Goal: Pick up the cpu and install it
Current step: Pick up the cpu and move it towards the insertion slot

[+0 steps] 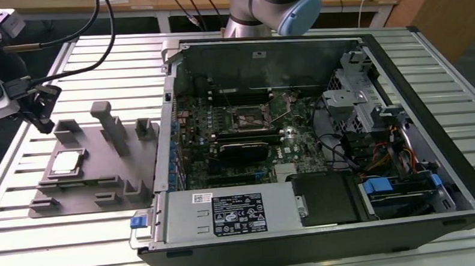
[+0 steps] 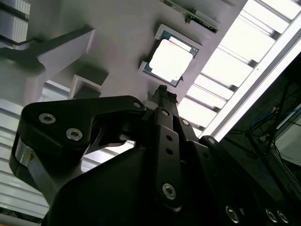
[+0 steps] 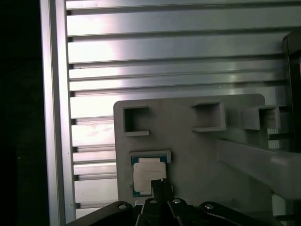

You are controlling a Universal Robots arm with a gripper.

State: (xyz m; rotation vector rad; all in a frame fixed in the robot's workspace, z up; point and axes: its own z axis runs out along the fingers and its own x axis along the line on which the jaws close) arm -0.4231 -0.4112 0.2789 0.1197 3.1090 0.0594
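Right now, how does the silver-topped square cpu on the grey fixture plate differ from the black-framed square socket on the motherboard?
Place: the silver-topped square cpu lies on the grey fixture plate, outside the case. The black-framed square socket sits on the green motherboard inside the open computer case.
Look: the cpu's top is bright metal with a dark blue-green rim, while the socket is dark.
Shared: both are square and lie flat.

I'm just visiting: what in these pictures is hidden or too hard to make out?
- The cpu: one edge is hidden behind the gripper in the first wrist view.
- The motherboard socket: too small in the exterior view to tell whether it is empty.
- The arm: cut off by the exterior view's top edge.
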